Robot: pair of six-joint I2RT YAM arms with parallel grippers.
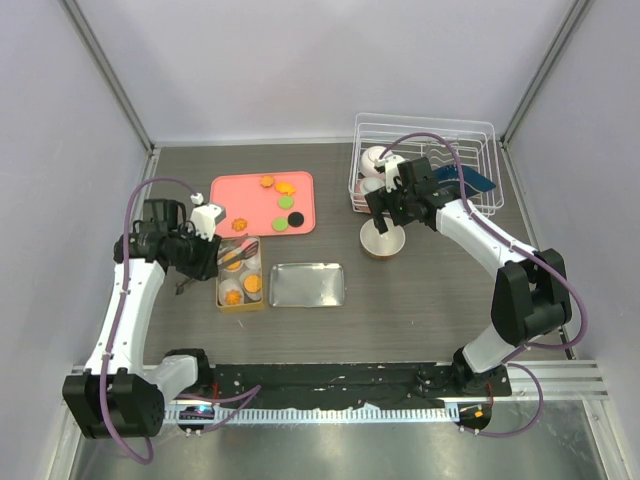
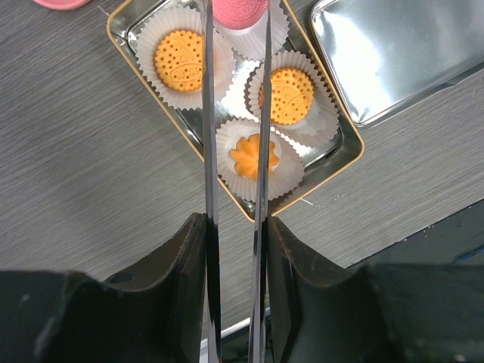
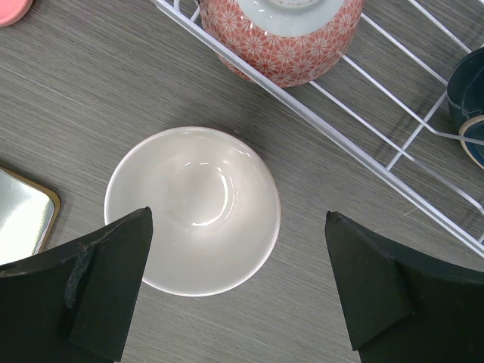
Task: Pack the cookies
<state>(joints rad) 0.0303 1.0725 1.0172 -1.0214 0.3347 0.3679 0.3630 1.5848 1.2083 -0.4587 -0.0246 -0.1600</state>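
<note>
Left gripper [image 2: 236, 6]: narrow, long blades pinching pink cookie [image 2: 240, 18] at their tips.
Bearing: pink cookie hangs over tin [image 2: 355, 144], above its far cup; blades cross tin obliquely.
Tin: three orange cookies [image 2: 179, 60] sit in cups.
Beyond tin: loose cookies [image 1: 286, 203] on tray [image 1: 228, 190]; left arm is nearer.
Right gripper [image 3: 238, 219]: wide, empty, over bowl [image 3: 121, 174], well right of tin.
Hidden: blade tips and the pink cookie's far half are cut off. Whether it touches the cup is unclear.

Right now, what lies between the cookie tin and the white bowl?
The silver lid, flat beside the tin, short of the bowl; top view shows it.
</note>
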